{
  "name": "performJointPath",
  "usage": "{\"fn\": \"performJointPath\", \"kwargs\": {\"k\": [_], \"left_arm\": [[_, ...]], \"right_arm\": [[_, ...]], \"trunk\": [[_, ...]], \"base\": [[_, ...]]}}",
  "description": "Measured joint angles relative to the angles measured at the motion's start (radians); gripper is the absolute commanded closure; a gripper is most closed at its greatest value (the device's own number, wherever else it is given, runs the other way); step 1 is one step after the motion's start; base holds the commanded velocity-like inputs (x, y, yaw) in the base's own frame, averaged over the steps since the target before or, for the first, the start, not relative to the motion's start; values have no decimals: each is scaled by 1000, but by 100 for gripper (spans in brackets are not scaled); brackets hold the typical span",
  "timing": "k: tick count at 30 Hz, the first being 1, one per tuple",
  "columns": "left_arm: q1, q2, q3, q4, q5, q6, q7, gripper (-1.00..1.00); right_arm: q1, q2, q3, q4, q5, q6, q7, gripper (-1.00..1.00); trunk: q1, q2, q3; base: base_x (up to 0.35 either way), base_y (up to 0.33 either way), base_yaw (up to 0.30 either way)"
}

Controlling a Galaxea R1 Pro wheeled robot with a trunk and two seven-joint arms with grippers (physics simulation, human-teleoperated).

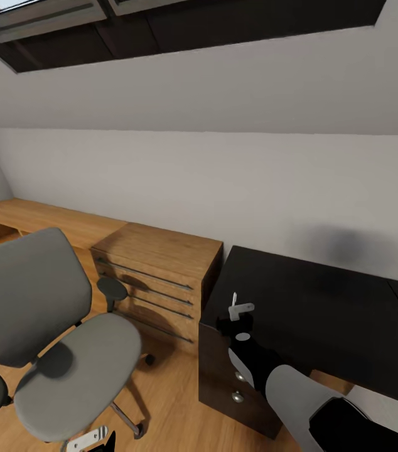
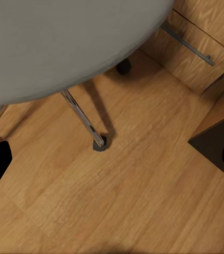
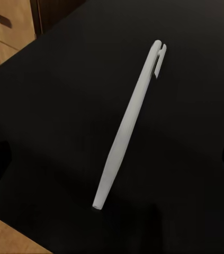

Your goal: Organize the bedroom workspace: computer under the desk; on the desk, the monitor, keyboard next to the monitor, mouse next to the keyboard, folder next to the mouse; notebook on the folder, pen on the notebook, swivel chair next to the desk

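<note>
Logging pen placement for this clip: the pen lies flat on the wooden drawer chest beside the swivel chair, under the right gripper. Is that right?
Not quite. The pen lies flat on the black desk, not on the wooden drawer chest; the right wrist view shows it on the dark top. It does lie under the right gripper, and the swivel chair stands nearby.

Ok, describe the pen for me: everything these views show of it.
The thin pale off-white pen looks like smooth plastic, a slim tapered barrel with a small clip at its wider end and a narrow tip at the other. In the right wrist view it lies flat on the black desk top, near a corner of it, with nothing else touching it. The right gripper hangs over that corner of the desk, its dark fingertips at the view's edges well clear of the pen, so it is not gripped.
</note>
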Motion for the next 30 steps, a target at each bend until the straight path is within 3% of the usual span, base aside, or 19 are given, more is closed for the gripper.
{"fn": "performJointPath", "kwargs": {"k": [24, 30], "left_arm": [[0, 0, -1, 0, -1, 0, 0, -100], [0, -1, -1, -1, -1, -2, 0, -100]], "right_arm": [[-1, 0, 2, -13, 3, -7, -1, -100], [-1, 0, 1, -14, 3, -6, -1, -100]], "trunk": [[92, -168, -75], [92, -169, -75]], "base": [[0, 0, 0], [0, 0, 0]]}}
